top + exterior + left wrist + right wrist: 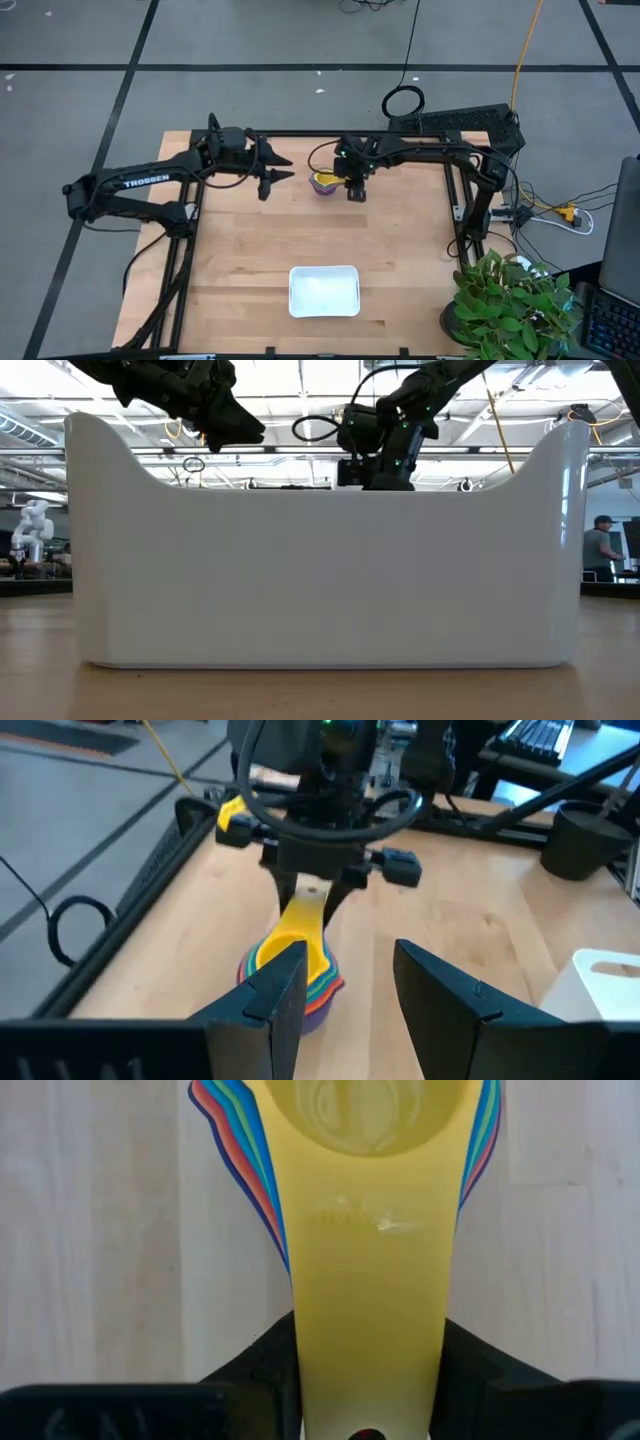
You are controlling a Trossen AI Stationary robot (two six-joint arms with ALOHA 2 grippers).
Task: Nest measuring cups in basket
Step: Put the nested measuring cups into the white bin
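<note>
The measuring cups sit nested in one stack near the table's far middle, with the yellow one on top and red, green, blue and purple rims showing below it. My right gripper is shut on the yellow handle. My left gripper hovers open just left of the stack, its fingers pointing at it without touching. The white basket rests on the table near the near edge and fills the low view. My right gripper pinches the yellow cup's flat handle near its free end, one finger on each long edge. The fingers come from the table's right, slanting down, and lie along the handle. The handle rises from the stack; the left finger hides whether the stack touches the table.
A potted plant stands at the table's near right corner. A black frame rail runs along the far edge, with more rails along both sides. Bare wood lies between the stack and the basket.
</note>
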